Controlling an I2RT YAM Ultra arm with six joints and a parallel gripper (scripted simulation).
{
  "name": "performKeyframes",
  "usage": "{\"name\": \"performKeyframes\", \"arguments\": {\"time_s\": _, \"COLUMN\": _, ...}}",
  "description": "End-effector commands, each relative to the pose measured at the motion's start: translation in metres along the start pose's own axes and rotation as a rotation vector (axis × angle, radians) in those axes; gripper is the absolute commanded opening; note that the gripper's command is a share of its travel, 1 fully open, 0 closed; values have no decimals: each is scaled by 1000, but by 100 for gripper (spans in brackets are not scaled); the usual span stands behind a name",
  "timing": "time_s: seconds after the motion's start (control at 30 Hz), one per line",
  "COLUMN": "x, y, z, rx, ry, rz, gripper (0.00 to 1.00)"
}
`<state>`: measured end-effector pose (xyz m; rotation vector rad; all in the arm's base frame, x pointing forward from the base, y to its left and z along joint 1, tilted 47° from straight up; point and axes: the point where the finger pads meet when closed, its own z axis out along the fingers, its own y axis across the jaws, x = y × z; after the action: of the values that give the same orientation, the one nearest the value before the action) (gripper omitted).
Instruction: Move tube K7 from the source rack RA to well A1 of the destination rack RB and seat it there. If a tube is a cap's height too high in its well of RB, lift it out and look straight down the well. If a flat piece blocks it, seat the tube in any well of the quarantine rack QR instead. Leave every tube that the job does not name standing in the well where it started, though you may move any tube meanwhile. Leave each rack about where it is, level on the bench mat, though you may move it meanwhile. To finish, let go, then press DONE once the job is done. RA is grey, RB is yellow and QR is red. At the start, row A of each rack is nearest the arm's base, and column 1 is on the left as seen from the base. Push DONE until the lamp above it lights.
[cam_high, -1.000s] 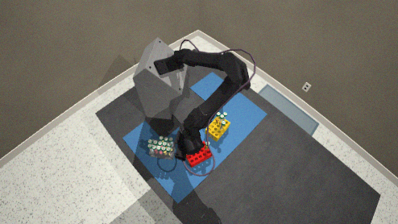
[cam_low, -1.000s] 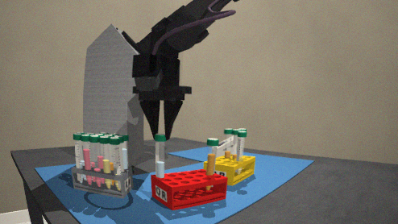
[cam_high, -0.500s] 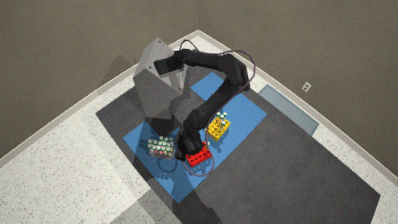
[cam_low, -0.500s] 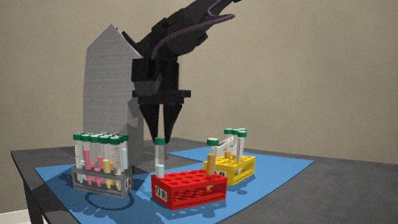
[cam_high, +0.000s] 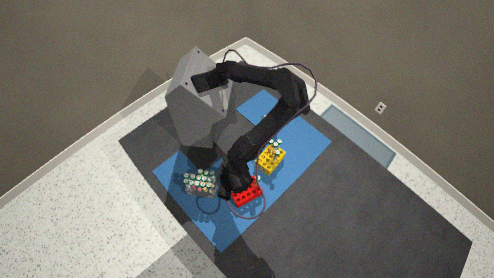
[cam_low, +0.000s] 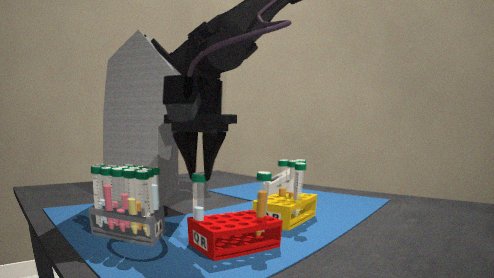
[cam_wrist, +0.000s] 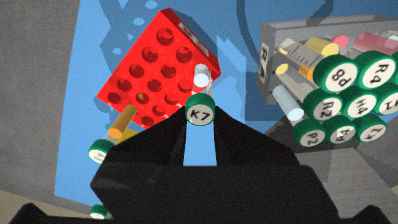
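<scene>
You have the gripper (cam_low: 199, 172) clamped on the green cap of tube K7 (cam_wrist: 200, 110), which stands upright with its foot in a corner well of the red rack (cam_low: 235, 239).

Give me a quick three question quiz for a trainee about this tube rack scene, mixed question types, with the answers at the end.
1. True or false: the gripper is shut on the cap of tube K7.
2. Which rack is the held tube over? A) grey rack B) red rack C) yellow rack
3. Fill in: the crowded rack of green-capped tubes is coloured ____.

Key: 1 true; 2 B; 3 grey.
</scene>
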<state>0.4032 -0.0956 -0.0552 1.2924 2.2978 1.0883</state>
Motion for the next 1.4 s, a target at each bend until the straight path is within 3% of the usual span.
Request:
{"name": "performKeyframes", "arguments": {"time_s": 0.0, "x": -4, "y": -2, "z": -2, "rx": 5, "ry": -14, "rz": 7, "gripper": 0}}
{"name": "performKeyframes", "arguments": {"time_s": 0.17, "x": -4, "y": -2, "z": -2, "rx": 5, "ry": -14, "rz": 7, "gripper": 0}}
{"name": "performKeyframes", "arguments": {"time_s": 0.2, "x": -4, "y": -2, "z": -2, "rx": 5, "ry": -14, "rz": 7, "gripper": 24}}
{"name": "performKeyframes", "arguments": {"time_s": 0.57, "x": -4, "y": -2, "z": -2, "rx": 5, "ry": -14, "rz": 7, "gripper": 24}}
{"name": "performKeyframes", "arguments": {"time_s": 0.6, "x": -4, "y": -2, "z": -2, "rx": 5, "ry": -14, "rz": 7, "gripper": 30}}
{"name": "performKeyframes", "arguments": {"time_s": 1.17, "x": -4, "y": -2, "z": -2, "rx": 5, "ry": -14, "rz": 7, "gripper": 30}}
{"name": "performKeyframes", "arguments": {"time_s": 1.37, "x": -3, "y": -1, "z": -24, "rx": 4, "ry": -16, "rz": 12, "gripper": 30}}
